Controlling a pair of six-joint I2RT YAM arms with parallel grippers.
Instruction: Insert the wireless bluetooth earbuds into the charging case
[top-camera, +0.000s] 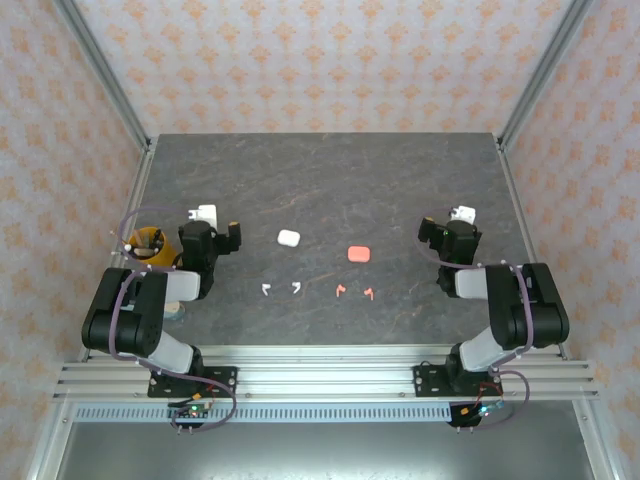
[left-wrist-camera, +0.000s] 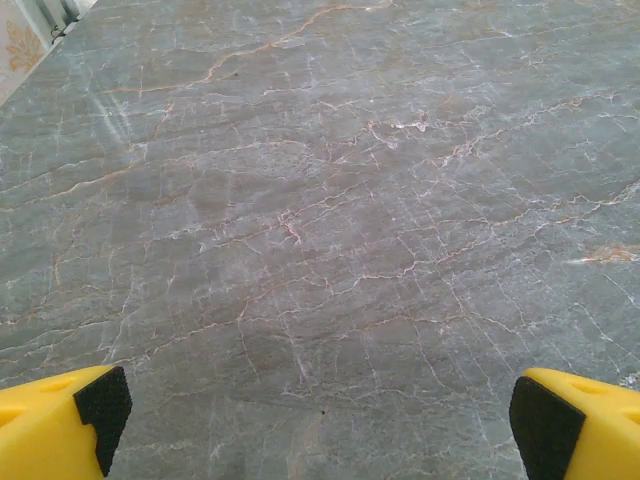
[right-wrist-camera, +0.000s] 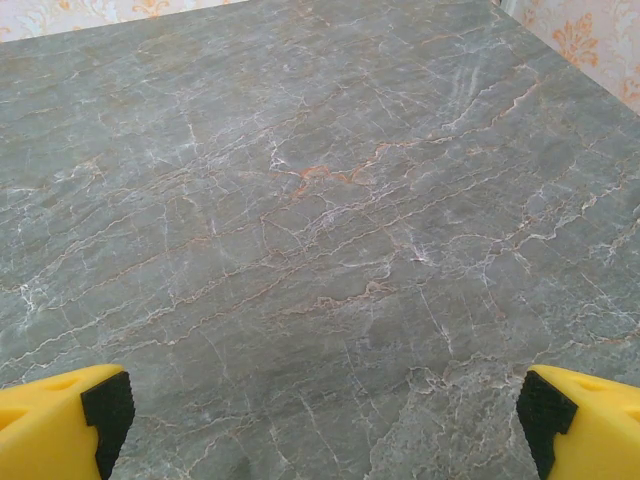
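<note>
Top external — white case (top-camera: 289, 238), coral case (top-camera: 358, 254).

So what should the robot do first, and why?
Probably move the left gripper over to the nearest white earbud. It and the right gripper are open and empty, and that earbud lies on the table, outside the white case.

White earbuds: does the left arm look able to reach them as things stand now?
Probably yes. The white earbuds lie on the bare table just right of the left arm, with nothing between. The left gripper is open and empty. The white case sits farther back, clear of the path.
</note>
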